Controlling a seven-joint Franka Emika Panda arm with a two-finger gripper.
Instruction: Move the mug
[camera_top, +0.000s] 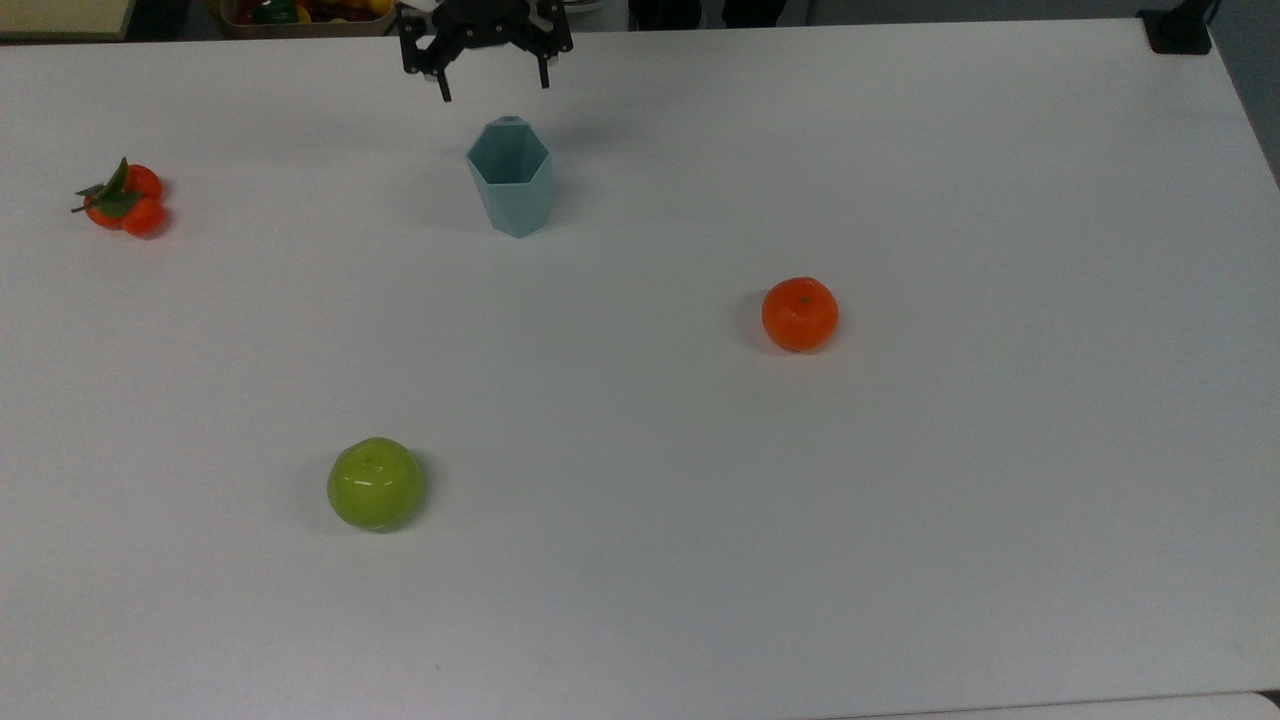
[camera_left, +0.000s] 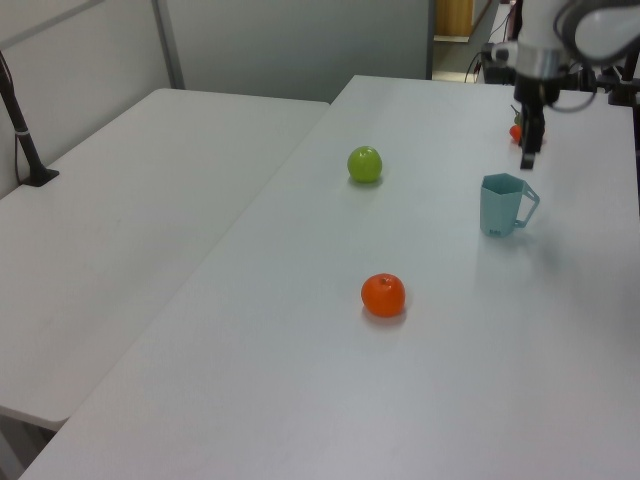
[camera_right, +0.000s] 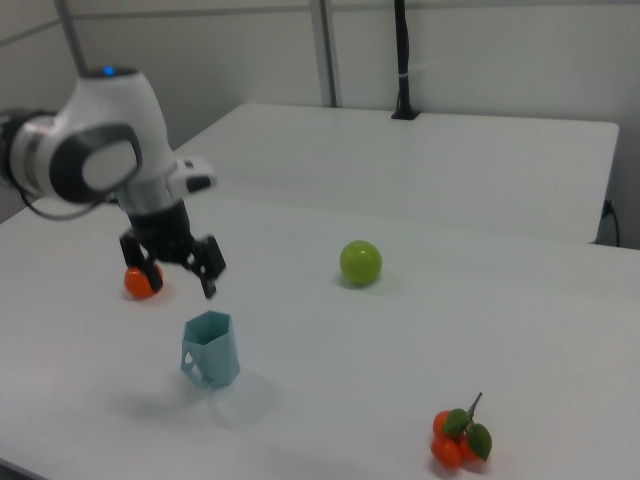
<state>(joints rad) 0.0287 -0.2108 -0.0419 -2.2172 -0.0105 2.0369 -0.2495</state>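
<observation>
The big white table (camera_top: 900, 500) holds everything. The pincer (camera_top: 492, 88) hangs above it with its fingers spread wide, holding nothing. The mug (camera_top: 510, 178) stands upright just below, apart from the pincer. A green apple (camera_top: 375, 483), an orange (camera_top: 800, 314) and what look like small tangerines (camera_top: 122, 197) lie well apart.

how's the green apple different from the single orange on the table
The green apple is yellow-green and glossy with a highlight; the orange is matte bright orange. In the top view the apple looks slightly larger and lies lower left, the orange right of centre. Both are round, sit alone on the white table, untouched by the gripper.
</observation>
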